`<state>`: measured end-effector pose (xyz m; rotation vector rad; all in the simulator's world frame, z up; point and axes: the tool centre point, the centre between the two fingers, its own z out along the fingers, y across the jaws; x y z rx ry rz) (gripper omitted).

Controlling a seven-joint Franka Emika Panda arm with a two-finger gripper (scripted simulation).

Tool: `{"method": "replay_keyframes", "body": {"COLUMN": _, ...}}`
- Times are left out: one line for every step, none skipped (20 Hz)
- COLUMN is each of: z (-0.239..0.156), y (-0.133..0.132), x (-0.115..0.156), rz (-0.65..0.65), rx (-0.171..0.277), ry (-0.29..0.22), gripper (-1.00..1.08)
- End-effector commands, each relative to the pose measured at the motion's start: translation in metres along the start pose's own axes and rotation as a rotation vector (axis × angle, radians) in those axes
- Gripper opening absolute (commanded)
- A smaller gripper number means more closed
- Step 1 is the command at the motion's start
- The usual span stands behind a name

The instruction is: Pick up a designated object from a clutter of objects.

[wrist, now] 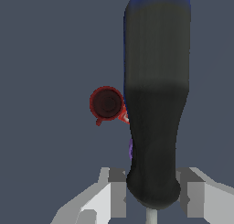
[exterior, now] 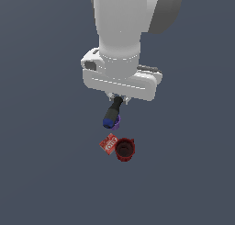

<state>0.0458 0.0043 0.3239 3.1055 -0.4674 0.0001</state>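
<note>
We see the gripper (wrist: 151, 198) clamped on the screwdriver (exterior: 111, 113), its blocky grey fingers (wrist: 116, 191) pressing the narrow neck of the smooth, matte black handle where the thin metal shaft begins. The rounded blue butt end sticks out roughly level, lifted clear of the surface. Below it lie the small purple cup (exterior: 117, 123), the round dark red mug (exterior: 125, 149) and, touching the mug, the flat red-and-white box (exterior: 108, 143).

one screwdriver (exterior: 111, 114), one purple cup (exterior: 117, 124), one red mug (exterior: 125, 149), one red-and-white box (exterior: 108, 143)
</note>
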Motion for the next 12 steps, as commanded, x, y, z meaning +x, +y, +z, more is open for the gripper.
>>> {"method": "replay_keyframes", "body": {"z": -0.012, "y": -0.008, "x": 0.004, "rz": 0.001, "rx": 0.000, "ry": 0.000, "gripper": -1.00}}
{"method": "replay_keyframes", "body": {"z": -0.015, "y": -0.010, "x": 0.005, "rz": 0.000, "rx": 0.001, "ry": 0.000, "gripper": -1.00}}
{"method": "replay_keyframes", "body": {"z": -0.018, "y": -0.013, "x": 0.006, "rz": 0.000, "rx": 0.001, "ry": 0.000, "gripper": -1.00}}
{"method": "replay_keyframes", "body": {"z": -0.021, "y": -0.015, "x": 0.007, "rz": 0.000, "rx": 0.001, "ry": 0.000, "gripper": -1.00}}
{"method": "replay_keyframes", "body": {"z": -0.023, "y": -0.016, "x": 0.008, "rz": 0.000, "rx": 0.001, "ry": 0.000, "gripper": -1.00}}
{"method": "replay_keyframes", "body": {"z": -0.025, "y": -0.018, "x": 0.008, "rz": 0.000, "rx": 0.001, "ry": 0.000, "gripper": -1.00}}
{"method": "replay_keyframes", "body": {"z": -0.027, "y": -0.019, "x": 0.009, "rz": 0.000, "rx": 0.001, "ry": 0.000, "gripper": -1.00}}
{"method": "replay_keyframes", "body": {"z": -0.028, "y": -0.020, "x": 0.009, "rz": 0.000, "rx": 0.001, "ry": 0.000, "gripper": -1.00}}
{"method": "replay_keyframes", "body": {"z": -0.029, "y": -0.020, "x": 0.010, "rz": 0.000, "rx": 0.001, "ry": 0.000, "gripper": -1.00}}
{"method": "replay_keyframes", "body": {"z": -0.029, "y": -0.021, "x": 0.010, "rz": 0.000, "rx": 0.001, "ry": 0.000, "gripper": -1.00}}
{"method": "replay_keyframes", "body": {"z": -0.030, "y": -0.021, "x": 0.011, "rz": 0.000, "rx": 0.001, "ry": 0.000, "gripper": -1.00}}
{"method": "replay_keyframes", "body": {"z": -0.030, "y": -0.021, "x": 0.011, "rz": 0.000, "rx": 0.001, "ry": 0.000, "gripper": -1.00}}
